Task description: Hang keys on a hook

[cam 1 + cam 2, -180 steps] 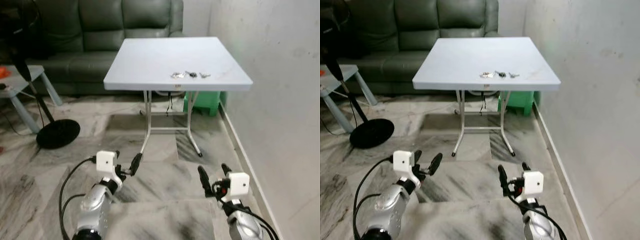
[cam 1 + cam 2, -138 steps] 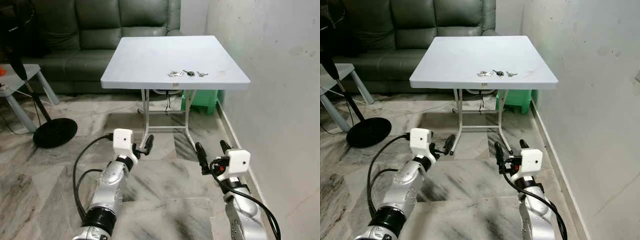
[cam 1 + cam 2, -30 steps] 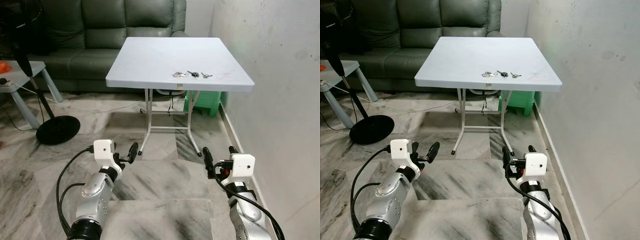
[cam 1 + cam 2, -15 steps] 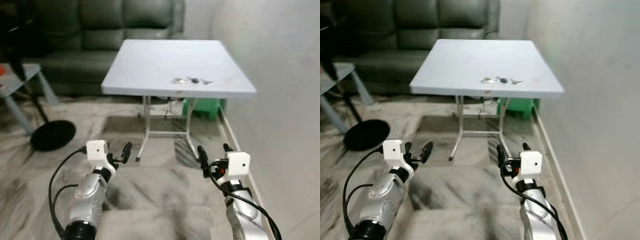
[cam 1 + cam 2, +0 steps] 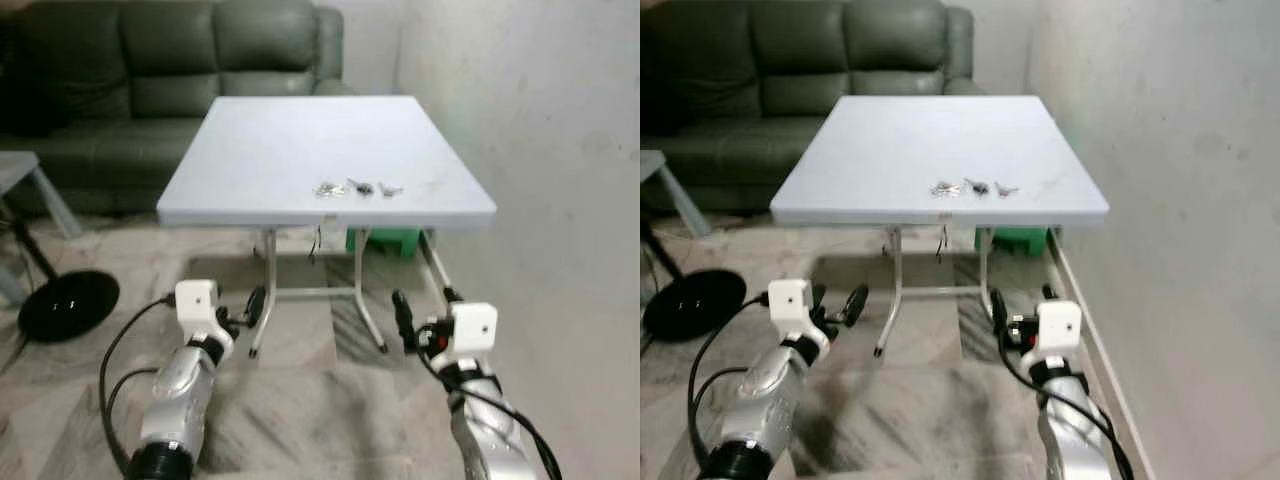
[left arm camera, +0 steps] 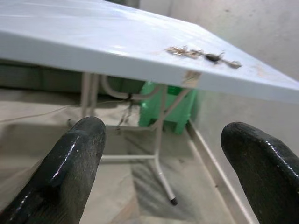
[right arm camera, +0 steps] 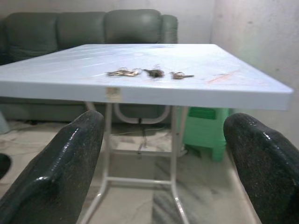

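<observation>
On the white table (image 5: 270,140), near its front edge and toward the wall side, the keys (image 5: 355,188) lie in a short row, long axis along that edge. Which way the blades point is probably unreadable; blurred. Left gripper (image 5: 243,312) and right gripper (image 5: 421,318) hang in front of the table's front edge, fingers spread, holding nothing. Wrist views add a green stool (image 7: 205,130) under the table.

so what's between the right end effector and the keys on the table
Only bare white tabletop and its near edge, seen in the right wrist view; the keys lie beyond, the right end effector held just above table height.
</observation>
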